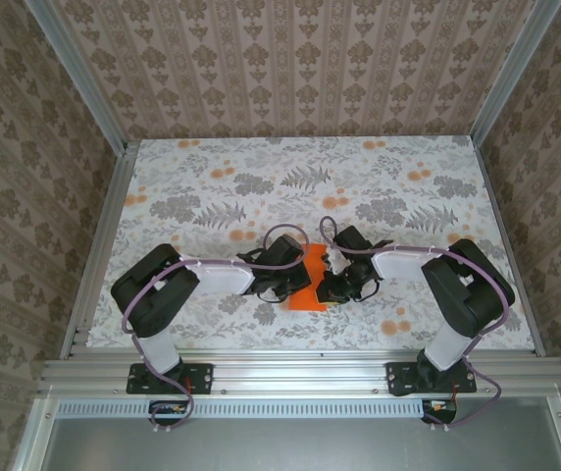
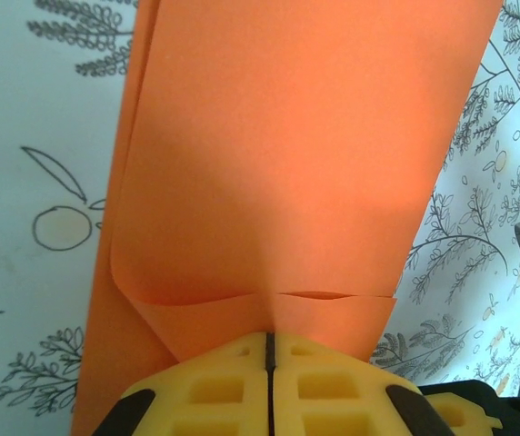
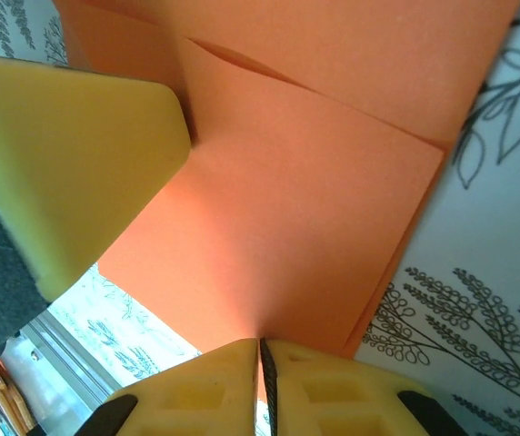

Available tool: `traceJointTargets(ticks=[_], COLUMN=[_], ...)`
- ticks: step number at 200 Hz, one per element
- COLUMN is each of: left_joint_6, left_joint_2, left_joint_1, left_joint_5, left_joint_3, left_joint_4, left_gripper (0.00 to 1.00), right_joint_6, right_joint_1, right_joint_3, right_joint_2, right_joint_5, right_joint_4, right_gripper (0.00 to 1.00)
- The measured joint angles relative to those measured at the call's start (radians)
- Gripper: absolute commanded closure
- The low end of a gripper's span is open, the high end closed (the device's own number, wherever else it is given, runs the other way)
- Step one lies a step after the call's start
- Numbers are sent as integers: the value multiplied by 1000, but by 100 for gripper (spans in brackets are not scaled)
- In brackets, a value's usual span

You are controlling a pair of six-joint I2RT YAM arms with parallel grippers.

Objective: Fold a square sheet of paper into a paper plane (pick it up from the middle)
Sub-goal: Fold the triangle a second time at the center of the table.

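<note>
Bright, even light; soft shadows.

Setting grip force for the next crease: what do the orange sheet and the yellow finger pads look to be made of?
Orange sheet: thin matte paper, judging by its sharp creases and curling layers. Yellow finger pads: likely moulded plastic or firm rubber, dull finish, with recessed square pockets.

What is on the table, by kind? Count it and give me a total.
orange sheet of paper: 1
grippers: 2, left gripper and right gripper, each slightly open at the paper
Total: 3
</note>
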Motion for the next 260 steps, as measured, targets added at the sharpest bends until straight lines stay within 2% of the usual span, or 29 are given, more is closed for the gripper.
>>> traceJointTargets(ticks=[73, 165, 192, 221, 260], left_joint_6=[91, 170, 203, 237, 237], left_joint_2=[-30, -49, -88, -165, -196], left_joint_1=[86, 224, 256, 227, 128], left_joint_5=[50, 93, 73, 55, 54], left_joint_3=[-44, -67, -66, -30, 14], left_joint_4=[15, 10, -55, -148, -151], left_gripper=[89, 88, 87, 88, 90], right_joint_6=[-14, -14, -14, -14, -13], right_joint_1=[-1, -1, -2, -2, -2], right_joint_3=[0, 6, 6, 6, -3], right_joint_2=[9, 16, 16, 16, 12], right_joint_5=[-8, -16, -18, -18, -19], right_joint_4=[19, 19, 19, 19, 33], right_gripper=[92, 92, 92, 92, 91])
